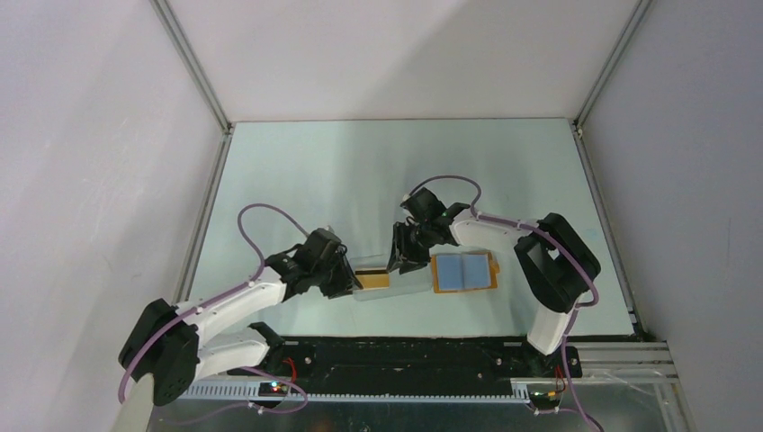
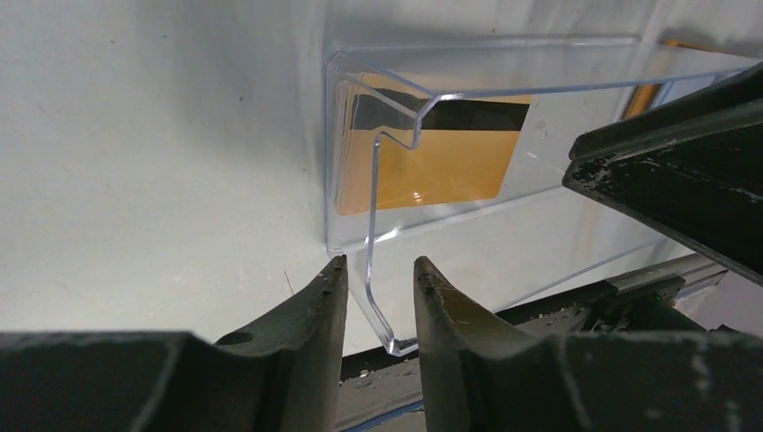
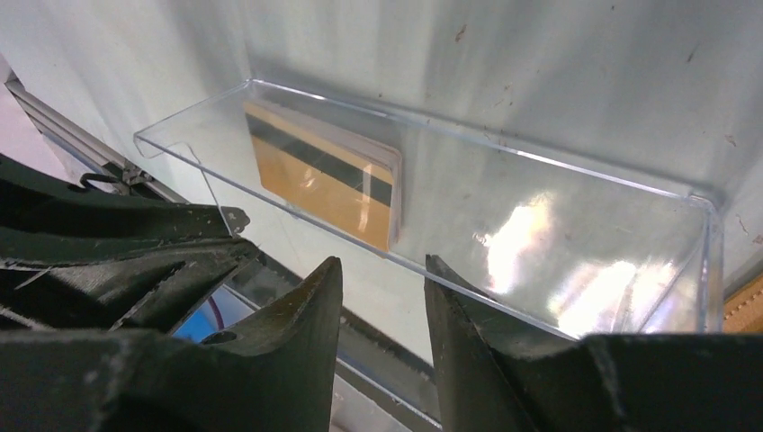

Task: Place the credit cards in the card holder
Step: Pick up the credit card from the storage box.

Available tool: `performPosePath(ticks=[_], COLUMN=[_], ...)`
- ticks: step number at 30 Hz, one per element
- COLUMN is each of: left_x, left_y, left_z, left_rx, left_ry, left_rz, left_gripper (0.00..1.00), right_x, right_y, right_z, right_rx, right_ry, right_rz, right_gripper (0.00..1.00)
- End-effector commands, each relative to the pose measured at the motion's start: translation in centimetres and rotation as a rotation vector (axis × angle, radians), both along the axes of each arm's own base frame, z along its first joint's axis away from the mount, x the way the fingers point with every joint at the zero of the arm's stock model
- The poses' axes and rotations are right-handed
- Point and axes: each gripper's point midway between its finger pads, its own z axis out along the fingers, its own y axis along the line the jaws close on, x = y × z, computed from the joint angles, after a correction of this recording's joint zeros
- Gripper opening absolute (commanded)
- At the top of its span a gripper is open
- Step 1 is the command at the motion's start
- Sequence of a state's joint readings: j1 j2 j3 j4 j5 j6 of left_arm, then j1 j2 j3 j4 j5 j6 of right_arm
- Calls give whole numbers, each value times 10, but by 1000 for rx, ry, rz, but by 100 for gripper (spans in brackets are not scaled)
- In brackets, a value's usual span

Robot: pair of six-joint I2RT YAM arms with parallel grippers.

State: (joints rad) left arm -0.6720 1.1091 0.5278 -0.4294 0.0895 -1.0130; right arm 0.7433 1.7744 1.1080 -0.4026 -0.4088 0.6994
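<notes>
Closest in the left wrist view, the left gripper (image 2: 379,263) is standing slightly parted, its two dark fingertips sitting on either side of the short end wall of the clear plastic box (image 2: 576,216). A sliver of space is showing on each side of the thin wall, so the gripper is straddling it rather than pinching it. Just beyond that wall, inside the box at its left end, the credit cards (image 2: 441,166) are lying in a small golden-orange stack, with a dark stripe running along the top card's face. In the right wrist view, the right gripper (image 3: 382,261) is likewise hanging partly spread and holding nothing. The box's nearer long wall is running up to the level of its fingertips, but I cannot tell whether either finger is touching the plastic. From this side the cards are showing at the far end of the box, and the rest of the box is lying bare. From above, the two grippers are facing each other across the box, the left at its left end and the right over its far long edge. The box is resting on the pale counter (image 1: 297,171), and the card holder (image 1: 463,272) is lying open just beside the box's right end, blue-grey pockets facing up, with no card in it.
</notes>
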Motion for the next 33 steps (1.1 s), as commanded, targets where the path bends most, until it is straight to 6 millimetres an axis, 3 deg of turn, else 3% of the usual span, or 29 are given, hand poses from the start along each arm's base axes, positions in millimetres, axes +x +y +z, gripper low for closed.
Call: performPosePath(ticks=[1,7,16,25,29,33], left_x=[16,19,20,21,21,22], left_y=[-5,0,2,1,1,1], left_z=[19,9,7,6,4,6], left_rx=[-21,38,74,82,86,84], left_ry=[-79,-68,-65,-59,-53,-58], left_rz=[2,-13,-38,-50,-55,-50], left_gripper=[38,35,10,7,6,6], right_x=[12,13,14,11,12,19], right_y=[14,19,24,37,38,23], right_z=[3,-5,-16,-8,-3,-9], right_rx=[28,19,-2,66,76,-14], right_ry=[-41,-26,-17,-11,-20,-69], right_rz=[2,7,18,44,40,-9], right_gripper=[42,39,28,14,14,20])
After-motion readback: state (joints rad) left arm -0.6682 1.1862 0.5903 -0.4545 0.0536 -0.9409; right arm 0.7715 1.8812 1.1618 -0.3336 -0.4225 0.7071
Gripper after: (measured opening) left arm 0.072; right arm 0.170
